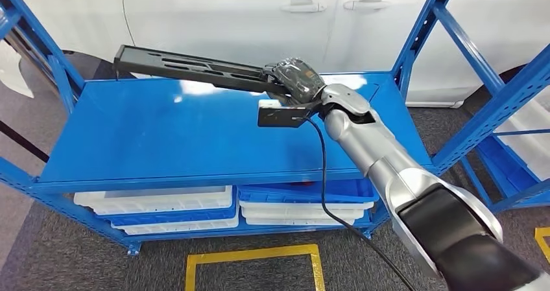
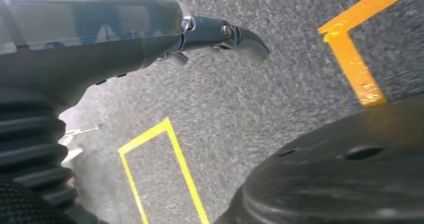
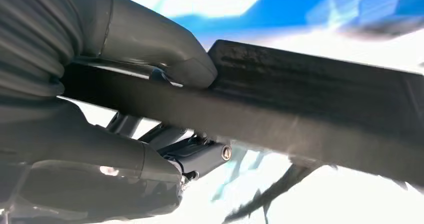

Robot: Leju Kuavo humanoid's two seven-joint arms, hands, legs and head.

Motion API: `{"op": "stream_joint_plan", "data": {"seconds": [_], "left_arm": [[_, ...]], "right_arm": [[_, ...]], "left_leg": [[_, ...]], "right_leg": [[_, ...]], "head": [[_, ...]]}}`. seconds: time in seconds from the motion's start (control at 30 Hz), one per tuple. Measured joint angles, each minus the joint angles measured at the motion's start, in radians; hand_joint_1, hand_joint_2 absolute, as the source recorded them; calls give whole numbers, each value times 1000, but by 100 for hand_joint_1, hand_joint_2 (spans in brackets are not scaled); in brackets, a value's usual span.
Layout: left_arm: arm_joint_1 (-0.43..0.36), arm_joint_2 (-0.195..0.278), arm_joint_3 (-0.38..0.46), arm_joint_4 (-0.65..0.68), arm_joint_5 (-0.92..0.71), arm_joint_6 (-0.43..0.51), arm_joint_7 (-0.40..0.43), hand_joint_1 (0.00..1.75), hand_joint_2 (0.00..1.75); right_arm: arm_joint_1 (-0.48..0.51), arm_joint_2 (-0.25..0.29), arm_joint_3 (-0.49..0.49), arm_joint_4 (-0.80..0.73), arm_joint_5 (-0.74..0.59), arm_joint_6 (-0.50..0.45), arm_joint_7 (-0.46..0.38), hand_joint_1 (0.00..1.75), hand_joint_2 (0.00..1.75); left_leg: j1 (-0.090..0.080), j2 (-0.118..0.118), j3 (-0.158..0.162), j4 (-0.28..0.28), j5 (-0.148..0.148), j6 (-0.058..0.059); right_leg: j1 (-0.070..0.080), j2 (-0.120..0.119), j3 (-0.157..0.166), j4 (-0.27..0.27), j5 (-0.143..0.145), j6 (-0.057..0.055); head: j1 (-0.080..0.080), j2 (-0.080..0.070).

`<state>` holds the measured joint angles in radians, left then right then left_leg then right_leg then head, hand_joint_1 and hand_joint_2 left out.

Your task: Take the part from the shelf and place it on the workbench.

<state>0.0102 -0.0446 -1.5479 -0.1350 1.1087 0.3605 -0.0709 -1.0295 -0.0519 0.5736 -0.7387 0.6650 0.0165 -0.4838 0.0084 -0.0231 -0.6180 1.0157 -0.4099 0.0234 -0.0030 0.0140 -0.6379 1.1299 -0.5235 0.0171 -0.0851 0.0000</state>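
A long black slotted part (image 1: pixel 188 65) hangs above the blue shelf top (image 1: pixel 162 132), stretching from the left toward the middle. My right hand (image 1: pixel 297 78) grips its right end from the side. In the right wrist view the thumb (image 3: pixel 165 44) presses on the black part (image 3: pixel 310 104), with the darker fingers (image 3: pixel 195 151) wrapped under it. My left hand (image 2: pixel 150 29) hangs over the grey floor with nothing in it, its fingers open.
Blue shelf uprights (image 1: pixel 421 38) stand at both sides, with a white car (image 1: pixel 259 12) behind. White and blue bins (image 1: pixel 162 207) fill the lower shelf. Yellow tape (image 1: pixel 253 258) marks the floor. A black cable (image 1: pixel 331 194) runs from my right wrist.
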Motion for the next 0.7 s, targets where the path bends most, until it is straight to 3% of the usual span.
{"op": "stream_joint_plan", "data": {"seconds": [0.07,0.1,0.13,0.2,0.27,0.33,0.4,0.47,0.57,0.6,0.63,0.67,0.7], "left_arm": [[4,0,0,0,24,11,-36,0,175],[6,0,0,0,34,16,-50,0,175],[6,0,0,0,42,20,-60,0,175],[4,0,1,0,52,26,-71,0,175],[1,-1,2,0,60,35,-76,0,175],[-3,-1,3,0,66,44,-79,0,175],[-8,0,3,0,69,48,-80,0,175],[-14,1,4,0,70,51,-77,0,175],[-25,1,5,0,77,55,-72,0,175],[-29,1,6,0,79,57,-71,0,175],[-32,1,6,0,80,59,-70,0,175],[-34,1,6,0,81,61,-69,0,175],[-34,1,6,0,81,62,-67,0,175]], "right_arm": [[92,-19,-58,-177,-313,263,56,175,175],[144,-31,-81,-270,-506,379,95,175,175],[189,-44,-95,-358,-725,461,126,175,175],[253,-71,-103,-481,-1087,508,141,175,175],[310,-100,-113,-582,-1286,503,130,175,175],[372,-123,-123,-663,-1273,503,117,175,175],[425,-139,-127,-723,-1145,505,111,175,175],[476,-150,-127,-775,-1051,509,108,175,175],[544,-165,-127,-842,-1023,516,97,175,175],[558,-166,-127,-858,-1021,518,95,175,175],[567,-167,-127,-871,-1019,520,95,175,175],[574,-167,-127,-883,-1018,521,95,175,175],[578,-167,-127,-893,-1016,522,97,175,175]], "left_leg": [[0,0,0,1,-2,5],[0,-2,1,1,-3,6],[0,-3,1,2,-5,7],[0,-8,5,4,-8,5],[-2,-17,10,5,-12,-2],[-4,-22,12,4,-15,-13],[-5,-18,14,2,-19,-25],[-6,-9,2,37,-47,-34],[-4,-1,-79,217,-141,-45],[-4,-1,-100,267,-157,-47],[-4,-1,-106,284,-154,-47],[-4,-1,-92,261,-133,-45],[-5,0,-61,201,-100,-41]], "right_leg": [[-2,-2,-61,126,-58,4],[-3,-2,-82,166,-66,5],[-4,-3,-86,169,-55,5],[-4,-4,-40,69,12,1],[1,-3,22,-62,64,-8],[6,-1,43,-110,72,-18],[2,1,44,-114,77,-27],[-4,0,49,-121,81,-36],[-3,-12,52,-122,80,-43],[-2,-15,52,-121,79,-44],[-1,-15,52,-120,79,-45],[0,-14,54,-119,78,-46],[1,-13,55,-118,77,-45]], "head": [[0,0],[0,0],[0,0],[0,0],[0,0],[0,0],[0,0],[0,0],[0,0],[0,0],[0,0],[0,0],[0,0]]}}
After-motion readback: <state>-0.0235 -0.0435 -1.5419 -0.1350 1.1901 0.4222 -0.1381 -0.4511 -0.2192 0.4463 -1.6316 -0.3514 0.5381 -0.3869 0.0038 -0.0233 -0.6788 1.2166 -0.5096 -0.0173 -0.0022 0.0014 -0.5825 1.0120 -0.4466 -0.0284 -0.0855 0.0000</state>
